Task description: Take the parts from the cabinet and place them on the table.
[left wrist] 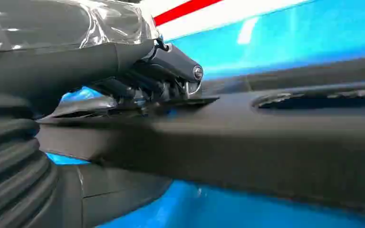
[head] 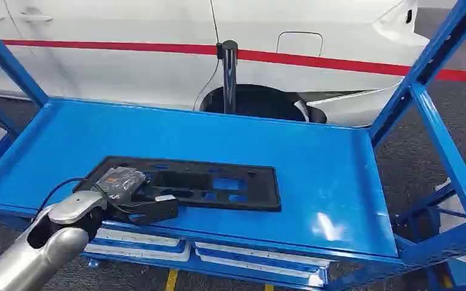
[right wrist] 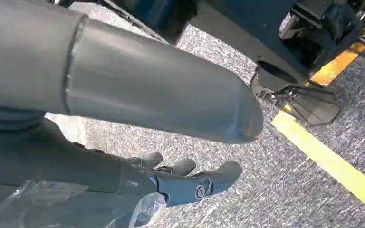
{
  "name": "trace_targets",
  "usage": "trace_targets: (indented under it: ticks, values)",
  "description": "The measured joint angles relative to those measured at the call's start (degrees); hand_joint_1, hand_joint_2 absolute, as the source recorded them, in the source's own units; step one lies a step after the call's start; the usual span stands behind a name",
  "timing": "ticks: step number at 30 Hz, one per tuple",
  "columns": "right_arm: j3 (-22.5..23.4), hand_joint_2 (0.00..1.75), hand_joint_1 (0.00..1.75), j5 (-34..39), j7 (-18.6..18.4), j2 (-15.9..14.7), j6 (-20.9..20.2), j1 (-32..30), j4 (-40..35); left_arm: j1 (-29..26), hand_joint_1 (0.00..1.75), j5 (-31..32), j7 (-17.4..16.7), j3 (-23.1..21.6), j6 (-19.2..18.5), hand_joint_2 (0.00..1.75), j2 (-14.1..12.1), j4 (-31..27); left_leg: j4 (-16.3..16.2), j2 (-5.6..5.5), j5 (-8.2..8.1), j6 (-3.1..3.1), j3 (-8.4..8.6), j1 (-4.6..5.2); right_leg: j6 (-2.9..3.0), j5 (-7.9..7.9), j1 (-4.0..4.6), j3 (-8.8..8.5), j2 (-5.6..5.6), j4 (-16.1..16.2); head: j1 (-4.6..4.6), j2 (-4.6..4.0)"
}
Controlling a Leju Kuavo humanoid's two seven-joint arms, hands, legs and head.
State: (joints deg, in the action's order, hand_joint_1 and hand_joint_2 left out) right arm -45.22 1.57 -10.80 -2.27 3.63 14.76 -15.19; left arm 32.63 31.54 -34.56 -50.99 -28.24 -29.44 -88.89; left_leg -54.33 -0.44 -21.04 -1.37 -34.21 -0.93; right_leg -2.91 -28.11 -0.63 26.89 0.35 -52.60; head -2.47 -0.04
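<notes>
A flat black plastic panel (head: 212,185) with several cut-outs lies on the blue shelf (head: 315,163), towards its front left. My left hand (head: 124,194) grips the panel's left end. In the left wrist view the dark fingers (left wrist: 171,71) lie on top of the panel (left wrist: 266,137) and the thick thumb (left wrist: 119,183) sits under its edge. My right hand (right wrist: 180,183) hangs over the grey floor with its fingers stretched out and nothing in it.
Blue frame uprights (head: 443,139) rise at the shelf's right and left ends. A black post (head: 229,76) with a red barrier belt and a white car (head: 127,54) stand behind. White trays (head: 243,257) sit under the shelf's front. A yellow line (right wrist: 332,166) crosses the floor.
</notes>
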Motion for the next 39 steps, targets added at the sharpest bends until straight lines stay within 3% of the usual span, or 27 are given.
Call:
trace_targets:
  ticks: [10, 12, 16, 20, 24, 29, 31, 34, 38, 39]
  values:
    - [0.42, 0.0, 0.0, -0.24, 0.13, 0.0, -0.04, -0.03, 0.0, 0.26, 1.75, -3.24, 0.66, 0.24, 2.08, 1.75, 0.02, 0.22, 0.0, 0.02, 0.0, 0.0, 0.01, 0.0, 0.0, 0.0, 0.0, 0.02, 0.01, 0.0, 0.0, 0.0]
    - [0.46, 0.0, 0.0, -0.24, 0.2, 0.0, -0.04, -0.05, 0.0, 0.11, 1.75, -6.22, 1.81, 0.48, 5.24, 1.75, 0.02, 0.26, 0.0, 0.03, 0.0, 0.0, 0.01, 0.0, 0.0, 0.0, 0.0, 0.04, 0.01, 0.0, 0.0, 0.0]
    - [1.0, 0.0, 0.0, -0.11, 0.63, 0.0, 0.13, -0.29, 0.0, -0.89, 1.75, -16.06, 5.46, 2.79, 15.05, 1.75, 0.83, 0.28, 0.0, 0.02, 0.0, 0.0, 0.0, -0.01, 0.01, 0.0, 0.0, 0.03, 0.02, 0.0, 0.0, 0.0]
    - [1.38, 0.0, 0.0, 0.04, 1.12, 0.0, 0.44, -0.67, 0.0, -1.34, 1.75, -22.54, 8.05, 5.23, 20.09, 1.75, 2.01, 0.28, 0.0, 0.03, 0.0, 0.0, 0.01, 0.0, 0.01, 0.0, 0.0, 0.03, 0.01, 0.0, 0.0, 0.0]
    - [1.81, 0.0, 0.0, 0.31, 1.38, 0.0, 1.07, -1.19, 0.0, -1.57, 1.75, -24.0, 10.08, 8.04, 26.55, 1.75, 3.3, 0.28, -0.01, 0.04, 0.0, 0.0, 0.01, -0.01, 0.01, 0.0, 0.0, 0.03, 0.01, 0.0, 0.0, 0.0]
    - [2.05, 0.0, 0.0, 0.9, 2.25, 0.0, 2.52, -2.36, 0.0, -1.98, 1.75, -24.98, 14.23, 12.29, 36.75, 1.75, 5.47, -0.5, -0.01, 0.04, 0.0, 0.0, 0.02, -0.01, 0.01, 0.0, 0.0, 0.02, 0.01, 0.0, 0.0, 0.0]
    - [2.42, 0.0, 0.0, 1.0, 2.64, 0.06, 3.17, -2.97, 0.0, -2.02, 1.75, -24.92, 16.17, 14.66, 42.55, 1.75, 6.67, -1.57, -0.18, 0.03, -0.09, -0.06, -0.04, 0.3, -0.05, 0.03, -0.07, 0.0, 0.0, 0.08, 0.0, 0.0]
    - [2.73, 0.0, 0.0, 1.33, 3.06, 0.2, 3.69, -3.45, 0.0, -1.99, 1.75, -24.24, 17.75, 17.49, 47.76, 1.75, 7.93, -2.93, -0.19, 0.03, -0.16, -0.13, -0.06, 0.32, -0.07, 0.02, -0.3, -0.05, 0.0, 0.09, 0.0, 0.0]
    - [2.78, 0.0, 0.0, 1.36, 3.28, 0.42, 3.89, -3.75, 0.0, -1.99, 1.75, -22.69, 18.75, 19.39, 50.62, 1.75, 8.98, -4.68, -0.34, 0.02, -0.39, -0.49, -0.12, 0.61, -0.3, -0.07, -0.63, -0.03, -0.01, 0.13, 0.0, 0.0]
    - [2.78, 0.0, 0.0, 1.38, 3.32, 0.59, 3.93, -3.75, 0.0, -2.0, 1.75, -22.32, 19.15, 20.02, 51.45, 1.75, 9.18, -5.29, -0.38, 0.03, -0.23, -0.71, -0.1, 0.75, -0.59, 0.2, -0.73, -0.13, -0.01, 0.21, 0.0, 0.0]
